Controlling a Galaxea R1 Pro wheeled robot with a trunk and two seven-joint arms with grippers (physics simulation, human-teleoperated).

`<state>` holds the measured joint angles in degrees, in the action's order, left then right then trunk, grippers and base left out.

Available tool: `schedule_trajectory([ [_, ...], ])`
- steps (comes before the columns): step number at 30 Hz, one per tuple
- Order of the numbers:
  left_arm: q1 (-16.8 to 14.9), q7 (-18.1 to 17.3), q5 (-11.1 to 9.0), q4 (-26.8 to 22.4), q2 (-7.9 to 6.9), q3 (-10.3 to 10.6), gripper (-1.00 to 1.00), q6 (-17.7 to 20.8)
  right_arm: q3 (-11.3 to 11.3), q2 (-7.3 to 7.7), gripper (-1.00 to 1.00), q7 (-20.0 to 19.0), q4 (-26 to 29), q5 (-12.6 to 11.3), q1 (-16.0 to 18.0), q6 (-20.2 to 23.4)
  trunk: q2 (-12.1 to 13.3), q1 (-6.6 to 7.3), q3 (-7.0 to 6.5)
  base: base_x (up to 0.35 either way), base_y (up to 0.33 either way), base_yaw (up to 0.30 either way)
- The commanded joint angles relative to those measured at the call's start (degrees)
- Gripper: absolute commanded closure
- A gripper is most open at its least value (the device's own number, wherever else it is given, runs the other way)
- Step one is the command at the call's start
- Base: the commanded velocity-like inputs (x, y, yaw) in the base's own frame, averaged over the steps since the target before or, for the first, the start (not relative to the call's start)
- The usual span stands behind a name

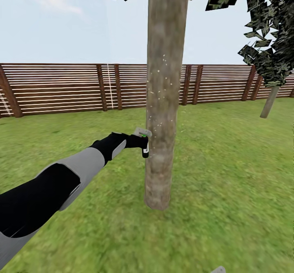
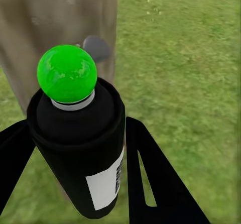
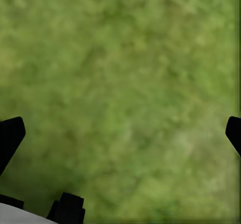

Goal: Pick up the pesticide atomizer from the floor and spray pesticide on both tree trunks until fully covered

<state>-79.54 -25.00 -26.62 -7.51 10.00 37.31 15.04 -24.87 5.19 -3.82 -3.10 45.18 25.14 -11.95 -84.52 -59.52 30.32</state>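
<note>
The left gripper [image 1: 143, 142] fingers pinch the sprayer [image 2: 78, 133], just before the tree trunk [image 1: 163, 101], where pale specks show. The second tree [image 1: 270, 101] looks untreated. Right gripper [image 3: 120, 133] fingers are spread over grass.

We read no text anywhere; the pesticide atomizer [image 2: 75, 148] carries a white label [image 2: 106, 184] with dark barcode-like marks at its edge, too blurred to make out.

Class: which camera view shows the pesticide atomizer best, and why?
The left wrist view: the pesticide atomizer appears close up, dark body, green dot on top, between the left end effector's fingers. In the head view it is tiny beside the tree trunk. The right wrist view faces grass.
</note>
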Motion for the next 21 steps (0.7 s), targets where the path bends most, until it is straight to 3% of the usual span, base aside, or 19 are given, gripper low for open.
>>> schedule_trajectory([
  [1, 0.0, 0.04, -0.01, -0.05, 0.0, -0.05, 1.0, -0.01, 0.0, 0.0, -1.0, 0.0, 0.0, 0.0, 0.0, 0.0, 0.0, 0.0, 0.0, -0.016, -0.042, 0.0],
  [7, 0.0, 0.04, -0.01, -0.72, 0.0, 0.02, 1.0, 0.03, 0.0, 0.06, -1.0, -0.01, -0.01, 0.0, 0.0, 0.0, 0.0, 0.0, 0.0, 0.114, -0.021, 0.0],
  [21, 0.0, 0.08, -0.06, -2.09, 0.0, 0.0, 1.0, 0.08, 0.0, 0.09, -1.0, 0.01, 0.01, 0.0, 0.0, 0.0, 0.0, 0.0, 0.0, 0.009, -0.154, 0.0],
])
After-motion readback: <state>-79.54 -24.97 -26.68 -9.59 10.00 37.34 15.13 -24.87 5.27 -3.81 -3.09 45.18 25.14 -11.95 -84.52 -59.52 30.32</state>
